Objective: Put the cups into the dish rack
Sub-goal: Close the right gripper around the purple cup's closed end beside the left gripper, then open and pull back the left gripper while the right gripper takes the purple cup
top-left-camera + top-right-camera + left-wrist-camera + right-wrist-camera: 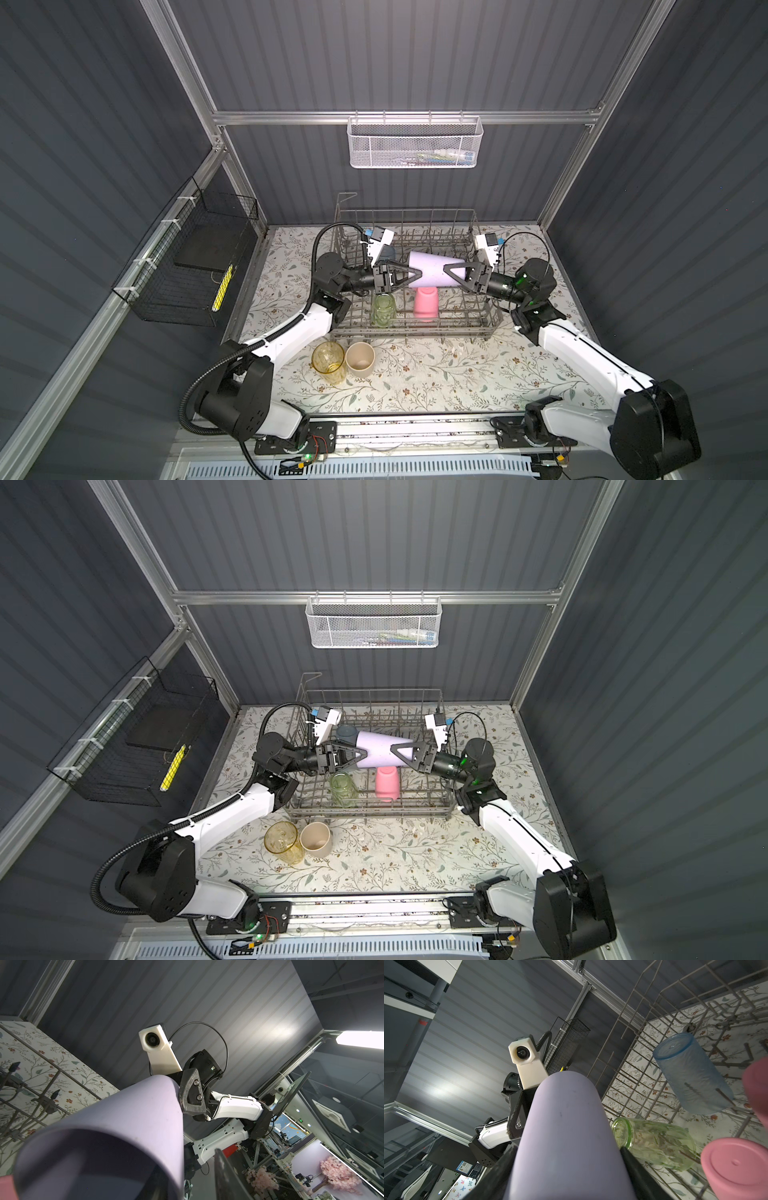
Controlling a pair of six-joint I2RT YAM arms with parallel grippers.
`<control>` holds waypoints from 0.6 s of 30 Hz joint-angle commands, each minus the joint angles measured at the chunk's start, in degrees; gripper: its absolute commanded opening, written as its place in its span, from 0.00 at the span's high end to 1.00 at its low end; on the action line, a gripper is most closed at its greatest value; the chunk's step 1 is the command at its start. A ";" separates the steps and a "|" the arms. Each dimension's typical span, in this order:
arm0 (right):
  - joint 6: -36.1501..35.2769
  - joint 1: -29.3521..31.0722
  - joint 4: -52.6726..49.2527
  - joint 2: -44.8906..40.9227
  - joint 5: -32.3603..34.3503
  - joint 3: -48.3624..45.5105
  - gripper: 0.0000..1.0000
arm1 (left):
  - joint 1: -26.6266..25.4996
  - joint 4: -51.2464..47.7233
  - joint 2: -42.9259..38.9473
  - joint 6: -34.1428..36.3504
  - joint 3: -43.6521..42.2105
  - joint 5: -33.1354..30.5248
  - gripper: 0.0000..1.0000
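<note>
**A:** What do the wrist views add to the top views?

**B:** The left wrist view looks straight into the open mouth of the lavender cup (116,1118). The right wrist view shows the blue-grey cup (691,1072) whole, bottom up and leaning on the tines. It also shows a second pink cup (758,1088). From above only one pink cup (426,305) shows.

**A:** And the lavender cup itself?

**B:** It is opaque, matt and tapered. It lies level in the air over the middle of the dish rack (449,326), with its mouth to the left and its base to the right. The left pincer (417,273) is at the mouth with its jaws apart. One finger (226,1178) is inside the mouth, the other outside the wall. The right pincer (448,269) is clamped on the narrow end, with fingers (632,1164) on both sides.

**A:** What's around it?

**B:** A black wire basket (166,291) hangs on the left wall. The yellow cup (329,361) and beige cup (360,359) stand upright just beside each other on the bench (457,374), in front of the rack. The green cup (383,309) stands on end inside the rack. The pink cup, bottom up, is right under the lavender one. A white mesh basket (415,145) hangs on the back wall.
</note>
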 commanded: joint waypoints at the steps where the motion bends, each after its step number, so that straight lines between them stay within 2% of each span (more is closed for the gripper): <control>1: -2.85 -0.37 -2.04 -2.57 0.81 0.71 0.55 | -0.19 -2.13 -2.81 3.63 -0.24 -0.30 0.58; 7: -7.54 -3.02 -10.29 -7.45 1.70 0.92 0.58 | 0.04 -12.02 -6.20 10.35 0.19 -1.95 0.49; 12: -15.66 -6.25 -24.66 -11.42 4.13 3.80 0.59 | 0.75 -16.44 -9.80 13.34 -0.51 -2.55 0.48; 14: -21.92 -6.79 -34.59 -12.38 7.41 6.99 0.59 | 0.80 -19.74 -10.95 15.34 -0.27 -2.85 0.48; 18: -33.65 -6.80 -51.79 -12.27 18.43 14.51 0.60 | 0.80 -25.73 -13.29 19.51 -0.23 -3.43 0.47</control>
